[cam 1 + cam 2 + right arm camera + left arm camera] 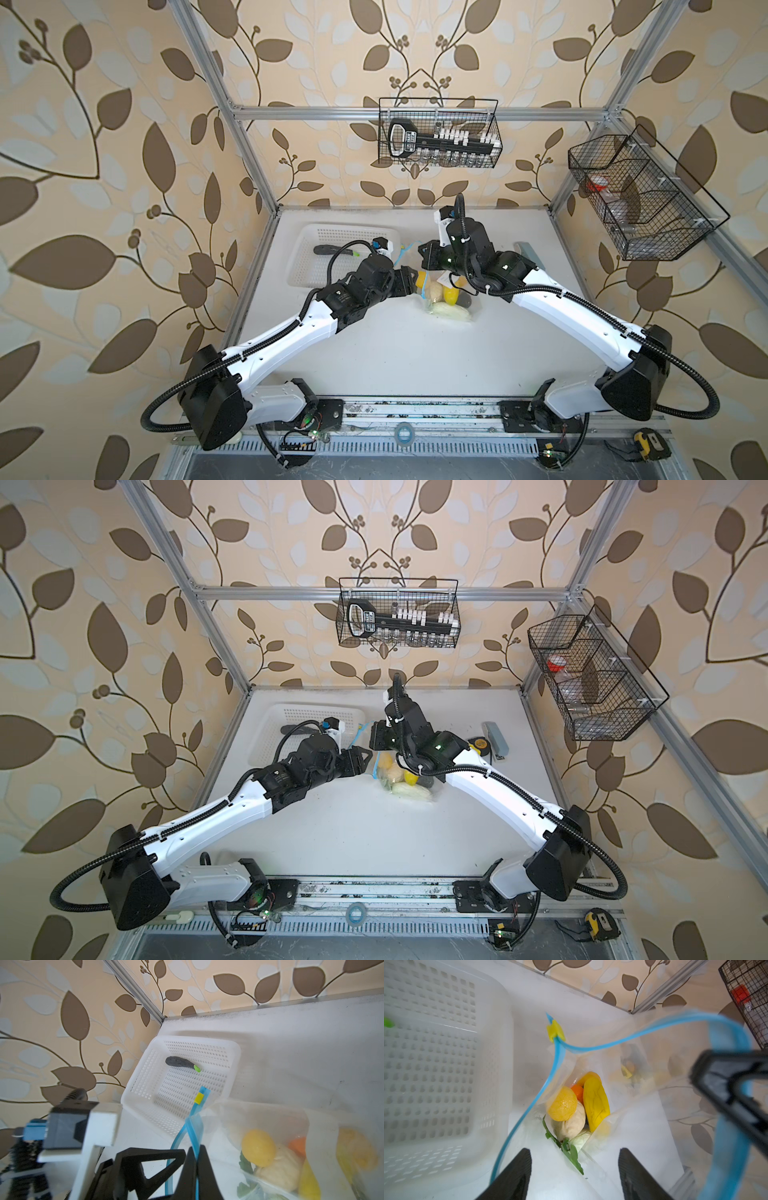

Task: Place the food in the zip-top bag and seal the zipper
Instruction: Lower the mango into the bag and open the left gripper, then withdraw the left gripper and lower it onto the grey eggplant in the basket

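We are counting two claws, one clear crinkly zip-top bag (259, 1113) sitting at the middle of the surface (415, 353) with rounded toy food (562, 1105) heaped inside, and one dark eggplant (179, 1062) in one white perforated basket (234, 1051) at ten o'clock, the left claw (574, 1151) hanging wide, released, the right claw (197, 1153) clenching the thin blue zipper (612, 1036).
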`<state>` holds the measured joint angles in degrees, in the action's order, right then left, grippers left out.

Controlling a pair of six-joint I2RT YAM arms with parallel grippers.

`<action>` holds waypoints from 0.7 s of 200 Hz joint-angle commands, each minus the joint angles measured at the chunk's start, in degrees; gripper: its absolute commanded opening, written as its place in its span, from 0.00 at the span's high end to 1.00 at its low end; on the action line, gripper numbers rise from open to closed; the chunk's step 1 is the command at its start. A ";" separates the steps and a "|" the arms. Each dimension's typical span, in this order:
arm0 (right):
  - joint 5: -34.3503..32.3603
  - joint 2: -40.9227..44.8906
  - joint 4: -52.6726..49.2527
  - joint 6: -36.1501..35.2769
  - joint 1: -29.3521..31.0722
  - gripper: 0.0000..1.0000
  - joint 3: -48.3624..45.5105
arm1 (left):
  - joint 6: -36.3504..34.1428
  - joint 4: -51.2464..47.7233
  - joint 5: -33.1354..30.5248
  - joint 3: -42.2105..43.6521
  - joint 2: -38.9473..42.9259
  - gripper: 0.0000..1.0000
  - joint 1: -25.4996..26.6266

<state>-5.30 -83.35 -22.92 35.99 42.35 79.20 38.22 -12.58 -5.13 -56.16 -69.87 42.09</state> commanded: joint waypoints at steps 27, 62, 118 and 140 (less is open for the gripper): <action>0.68 1.08 1.52 0.33 -0.34 1.00 -0.91 | -2.01 -12.86 -8.91 -8.69 0.64 0.16 -3.98; 1.21 1.16 2.00 0.38 -0.34 1.00 -1.50 | 0.37 -15.57 -5.33 -9.48 -2.69 0.12 -14.25; 2.56 0.06 3.09 0.59 -0.29 1.00 -1.59 | 4.31 -13.62 -4.63 -10.98 -13.54 0.14 -27.87; 2.58 -0.06 3.12 0.46 -0.24 1.00 -1.85 | 6.16 -11.28 -1.78 -12.33 -18.92 0.19 -32.25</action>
<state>-3.57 -83.33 -21.21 36.03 42.19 78.30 41.25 -26.55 -8.95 -65.32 -84.77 13.39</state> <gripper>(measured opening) 0.047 0.842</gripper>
